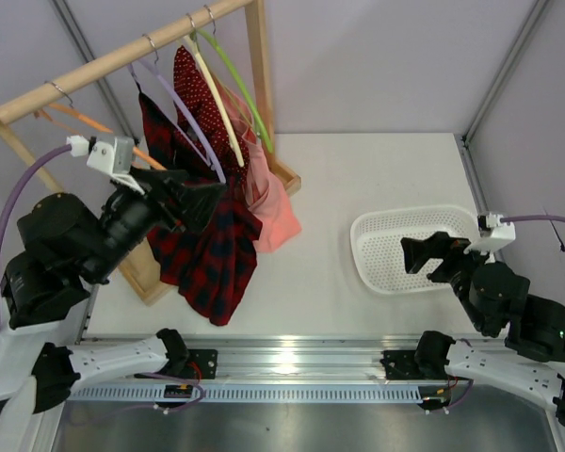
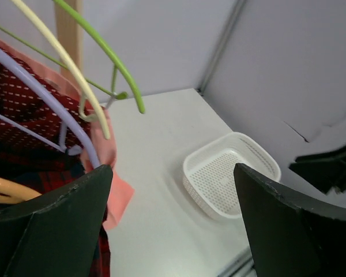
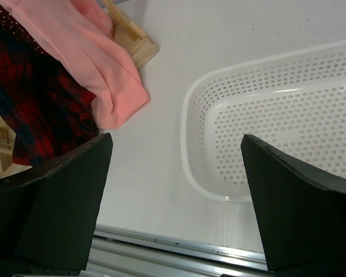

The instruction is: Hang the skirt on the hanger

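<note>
White tabletop [image 1: 377, 169], wooden rack [image 1: 122, 58] at 10 o'clock | skirt [image 1: 212, 259] hangs from hanger [image 1: 182, 111], long axis 11-to-5, just at 5 o'clock of left gripper [image 1: 200, 196], the nearer one, jaws wide, empty | right gripper [image 1: 416, 256] at 3 o'clock, wide, empty | left wrist alone shows hanger tip beside its finger [image 2: 52, 225].

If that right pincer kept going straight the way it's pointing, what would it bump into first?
Probably the white basket's left rim; depth is unclear, so it might land on the table just beside it.
</note>
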Tool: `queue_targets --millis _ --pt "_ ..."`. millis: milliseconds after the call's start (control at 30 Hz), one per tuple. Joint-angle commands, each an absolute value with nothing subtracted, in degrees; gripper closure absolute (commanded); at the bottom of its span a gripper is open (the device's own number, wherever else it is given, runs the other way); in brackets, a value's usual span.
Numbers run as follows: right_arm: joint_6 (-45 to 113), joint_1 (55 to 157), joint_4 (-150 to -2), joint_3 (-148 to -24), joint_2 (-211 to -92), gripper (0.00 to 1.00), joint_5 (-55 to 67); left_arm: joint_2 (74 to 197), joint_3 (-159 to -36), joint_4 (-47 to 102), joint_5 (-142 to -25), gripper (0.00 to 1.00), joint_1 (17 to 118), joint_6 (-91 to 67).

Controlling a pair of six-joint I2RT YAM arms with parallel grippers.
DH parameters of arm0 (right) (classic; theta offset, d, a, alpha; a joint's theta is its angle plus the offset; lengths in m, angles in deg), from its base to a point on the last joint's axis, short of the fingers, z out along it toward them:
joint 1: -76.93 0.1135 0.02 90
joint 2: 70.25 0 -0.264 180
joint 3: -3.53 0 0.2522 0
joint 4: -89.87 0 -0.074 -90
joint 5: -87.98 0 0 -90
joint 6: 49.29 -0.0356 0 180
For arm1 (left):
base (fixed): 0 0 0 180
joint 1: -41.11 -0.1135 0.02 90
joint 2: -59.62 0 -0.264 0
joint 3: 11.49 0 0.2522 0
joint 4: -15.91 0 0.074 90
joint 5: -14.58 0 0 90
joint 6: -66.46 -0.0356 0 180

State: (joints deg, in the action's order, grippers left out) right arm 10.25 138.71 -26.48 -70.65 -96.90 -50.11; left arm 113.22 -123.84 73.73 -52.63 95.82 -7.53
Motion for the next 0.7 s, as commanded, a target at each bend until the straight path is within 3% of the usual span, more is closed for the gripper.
queue_targets --millis 0,167,267,400,500,667 --pt "3.4 139.0 -27.7 -68.9 -96.8 0.01 -53.1 114.6 -119.0 76.2 -55.1 0.08 103.3 -6.1" --pt "3.9 137.2 -30.9 -66.5 -106.8 0.01 -50.3 113.6 -106.7 68.3 -49.7 0.08 114.4 -4.6" --pt "8.1 130.0 -38.1 -66.1 -111.9 0.01 -41.6 113.6 -103.1 65.8 -45.2 0.08 118.7 -3.8" --pt "10.6 111.4 -48.5 -66.4 -117.2 0.01 -14.9 113.4 -97.2 62.6 -40.8 0.08 122.3 -1.7" --pt "11.2 98.7 -51.6 -68.7 -121.6 0.01 -0.4 114.2 -91.4 64.8 -33.6 0.09 122.8 8.6" --pt "16.4 96.8 -51.3 -72.1 -123.0 0.01 -0.9 114.1 -83.6 78.8 -24.5 0.09 119.4 27.4"
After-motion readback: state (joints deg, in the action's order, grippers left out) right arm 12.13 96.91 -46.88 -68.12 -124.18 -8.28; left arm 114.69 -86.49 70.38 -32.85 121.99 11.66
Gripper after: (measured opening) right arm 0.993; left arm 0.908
